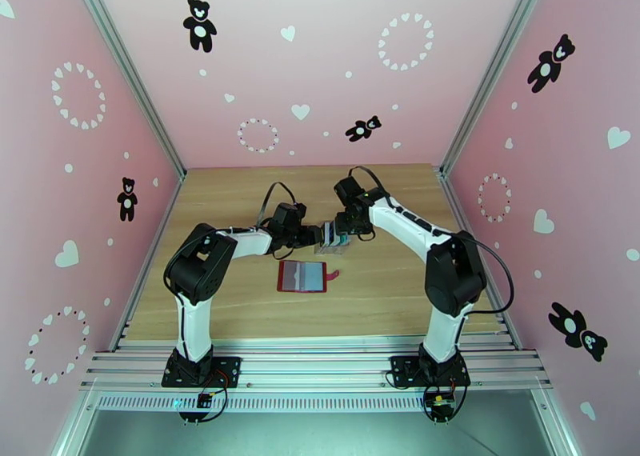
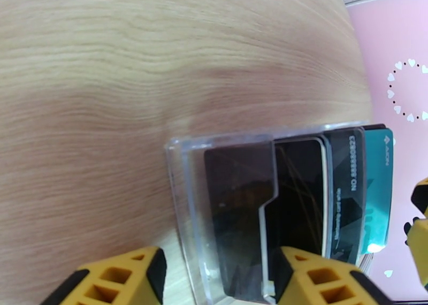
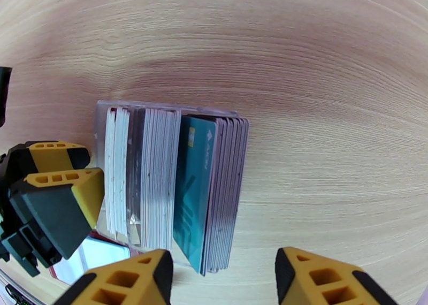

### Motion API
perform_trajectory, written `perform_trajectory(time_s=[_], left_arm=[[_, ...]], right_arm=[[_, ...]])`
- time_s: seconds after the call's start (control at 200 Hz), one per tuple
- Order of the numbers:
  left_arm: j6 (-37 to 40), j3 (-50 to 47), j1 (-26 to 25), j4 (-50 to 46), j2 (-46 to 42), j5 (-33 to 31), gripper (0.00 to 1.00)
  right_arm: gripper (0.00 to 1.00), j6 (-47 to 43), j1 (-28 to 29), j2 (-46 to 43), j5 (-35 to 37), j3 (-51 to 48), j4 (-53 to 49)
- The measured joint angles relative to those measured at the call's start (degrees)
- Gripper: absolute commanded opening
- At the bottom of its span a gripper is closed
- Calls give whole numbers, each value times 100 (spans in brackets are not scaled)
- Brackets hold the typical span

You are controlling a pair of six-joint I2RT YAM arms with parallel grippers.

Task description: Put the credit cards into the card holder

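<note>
The credit cards [image 1: 334, 234] stand on edge in a clear plastic slotted rack [image 2: 184, 193] at mid-table. A teal card [image 3: 195, 191] stands among pale grey-white cards [image 3: 115, 167], and black cards [image 2: 299, 188] face the left wrist camera. The dark-red card holder [image 1: 302, 276] lies open and flat just in front of the rack, its grey pockets up. My left gripper [image 1: 314, 236] is open at the rack's left end, its fingers [image 2: 123, 279] apart. My right gripper [image 1: 346, 227] hovers open above the rack, its fingers [image 3: 326, 279] either side of the teal card's group.
The wallet's snap tab [image 1: 334, 273] points right. Pink walls enclose the wooden table [image 1: 384, 290] on three sides. My left gripper's finger [image 3: 59, 204] shows in the right wrist view, close against the rack's end.
</note>
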Motion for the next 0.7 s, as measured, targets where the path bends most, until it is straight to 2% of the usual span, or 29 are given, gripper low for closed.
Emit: perform_trajectory(time_s=[0.701], left_arm=[[-26, 0, 11, 68, 35, 61, 56]], right_arm=[[56, -44, -138, 476, -181, 90, 105]])
